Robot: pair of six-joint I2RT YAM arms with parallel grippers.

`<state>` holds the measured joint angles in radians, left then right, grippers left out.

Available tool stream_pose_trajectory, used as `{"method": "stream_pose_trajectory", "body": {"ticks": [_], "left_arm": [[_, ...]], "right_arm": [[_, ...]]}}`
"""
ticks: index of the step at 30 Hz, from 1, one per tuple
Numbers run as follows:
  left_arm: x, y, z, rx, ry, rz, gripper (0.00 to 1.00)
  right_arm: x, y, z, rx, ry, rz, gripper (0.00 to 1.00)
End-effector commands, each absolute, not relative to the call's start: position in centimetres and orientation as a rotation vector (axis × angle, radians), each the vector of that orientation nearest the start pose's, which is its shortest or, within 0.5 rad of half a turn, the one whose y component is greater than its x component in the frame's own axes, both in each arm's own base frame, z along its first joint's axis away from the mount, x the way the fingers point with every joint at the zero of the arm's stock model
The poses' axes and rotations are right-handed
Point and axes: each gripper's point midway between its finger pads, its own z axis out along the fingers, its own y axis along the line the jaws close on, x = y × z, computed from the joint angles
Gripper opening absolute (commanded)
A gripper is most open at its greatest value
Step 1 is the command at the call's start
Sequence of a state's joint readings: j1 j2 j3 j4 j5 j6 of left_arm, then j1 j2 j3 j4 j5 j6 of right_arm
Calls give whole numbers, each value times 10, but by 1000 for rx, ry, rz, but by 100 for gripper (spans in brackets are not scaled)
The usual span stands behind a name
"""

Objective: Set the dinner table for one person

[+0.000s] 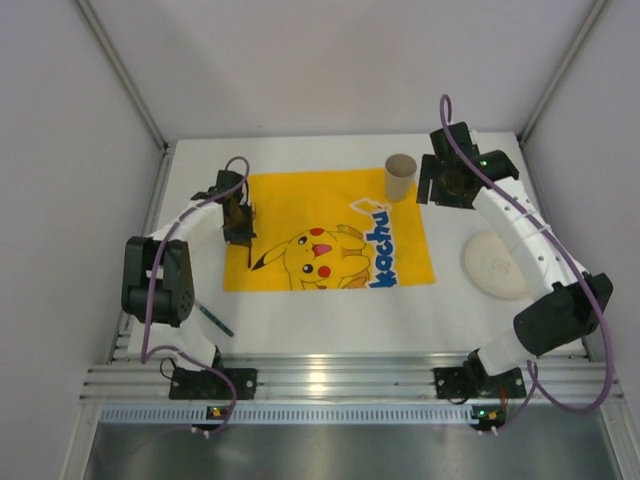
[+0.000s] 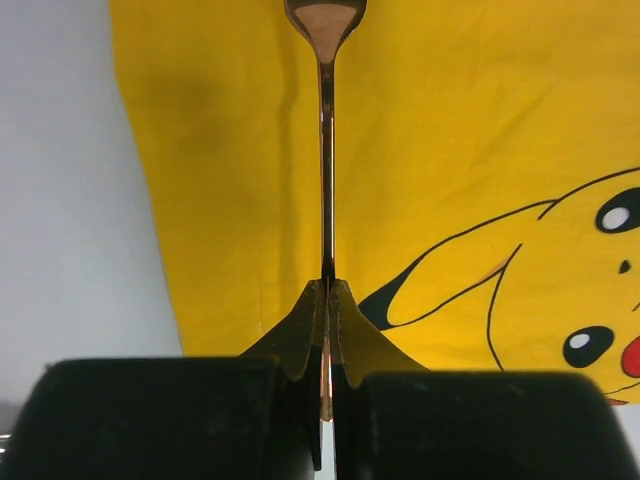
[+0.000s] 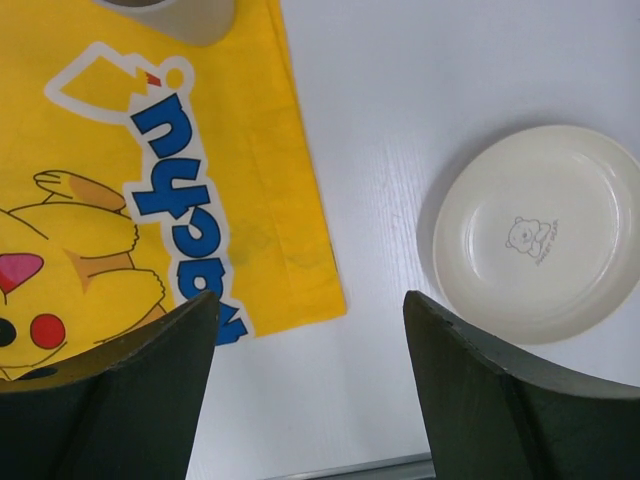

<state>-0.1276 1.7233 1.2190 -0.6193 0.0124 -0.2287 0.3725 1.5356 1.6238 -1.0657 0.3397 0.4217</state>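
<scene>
The white dinner table [image 1: 330, 320] carries a yellow Pikachu mat [image 1: 330, 230] in its middle. My left gripper [image 1: 238, 215] hovers over the mat's left edge and is shut on the handle of a copper-coloured spoon [image 2: 326, 150]. The spoon is held flat, its bowl pointing away from the fingers [image 2: 300, 330]. My right gripper [image 1: 440, 190] is raised near the mat's far right corner, open and empty [image 3: 310, 305]. A tan cup [image 1: 401, 177] stands upright on that corner. A cream plate [image 1: 497, 263] lies on the table to the right of the mat; it also shows in the right wrist view [image 3: 540, 235].
A thin dark-green stick-like item [image 1: 213, 320] lies on the table by the left arm's base, partly hidden by the arm. Grey walls close in the table on the left, right and back. An aluminium rail [image 1: 330, 385] runs along the near edge.
</scene>
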Motion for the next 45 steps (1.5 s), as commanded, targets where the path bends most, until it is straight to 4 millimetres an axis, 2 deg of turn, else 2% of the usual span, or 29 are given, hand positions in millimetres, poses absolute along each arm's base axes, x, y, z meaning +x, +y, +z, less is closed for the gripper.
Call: {"method": "stream_pose_trajectory", "body": {"ticks": [1,6,10,11,12,13,14,16,18,20,21,22,24,25,26,27,28,29,30,31,32,34,35,37,39,42,43,45], "left_arm": [[369,-71,61,-69,2649,-203,0],[368,-72,36,-60,2684,-206,0],[371,-62,33,-118,2684,-126,0],[370,-62,36,-131,2694,-126,11],[372,-55,42,-151,2676,-80,18],[372,-55,47,-177,2663,-78,33],[373,-47,53,-212,2645,-25,64],[375,-42,73,-253,2592,-3,98],[373,-27,95,-308,2546,73,98],[371,-9,113,-467,2496,119,98],[359,-3,121,-550,2497,119,98],[351,10,125,-637,2483,162,98],[322,31,124,-801,2486,250,98],[300,50,117,-979,2487,266,98],[275,57,100,-1087,2517,280,98],[263,56,101,-1190,2478,203,98],[248,65,95,-1309,2447,180,98],[225,63,78,-1384,2467,187,97],[213,61,80,-1472,2421,168,97],[208,58,77,-1502,2409,153,97],[195,52,66,-1540,2430,152,96],[185,38,58,-1627,2426,82,96],[177,32,46,-1650,2443,59,95],[174,23,40,-1659,2433,1,93],[178,20,44,-1618,2405,-28,89],[175,24,44,-1633,2371,39,88],[175,24,42,-1653,2355,46,84],[170,26,30,-1692,2339,84,81]], "right_arm": [[346,75,250,240,2392,-88,75],[344,71,247,230,2409,-92,77],[349,73,257,212,2393,-89,82],[350,72,259,211,2391,-89,82],[350,72,259,207,2394,-92,83],[352,73,261,198,2390,-90,83],[352,73,262,202,2389,-91,83],[352,73,263,203,2386,-85,83],[349,75,263,198,2389,-68,84],[344,75,258,203,2403,-58,84],[339,76,260,208,2400,-35,84],[333,76,254,219,2417,-29,84],[323,78,256,224,2408,21,84],[318,79,256,229,2406,38,84],[312,79,249,235,2421,45,84],[306,80,253,235,2411,73,84],[301,79,248,237,2423,76,85],[297,79,248,236,2425,80,85],[291,78,248,231,2423,83,85],[288,77,247,233,2425,82,86],[285,75,246,237,2426,80,86],[276,73,244,233,2431,94,87],[274,73,243,234,2435,98,87],[268,73,243,229,2433,118,87],[263,72,239,229,2444,117,87],[259,71,235,212,2457,108,87],[259,70,235,207,2459,106,87],[260,71,236,202,2460,108,87]]}}
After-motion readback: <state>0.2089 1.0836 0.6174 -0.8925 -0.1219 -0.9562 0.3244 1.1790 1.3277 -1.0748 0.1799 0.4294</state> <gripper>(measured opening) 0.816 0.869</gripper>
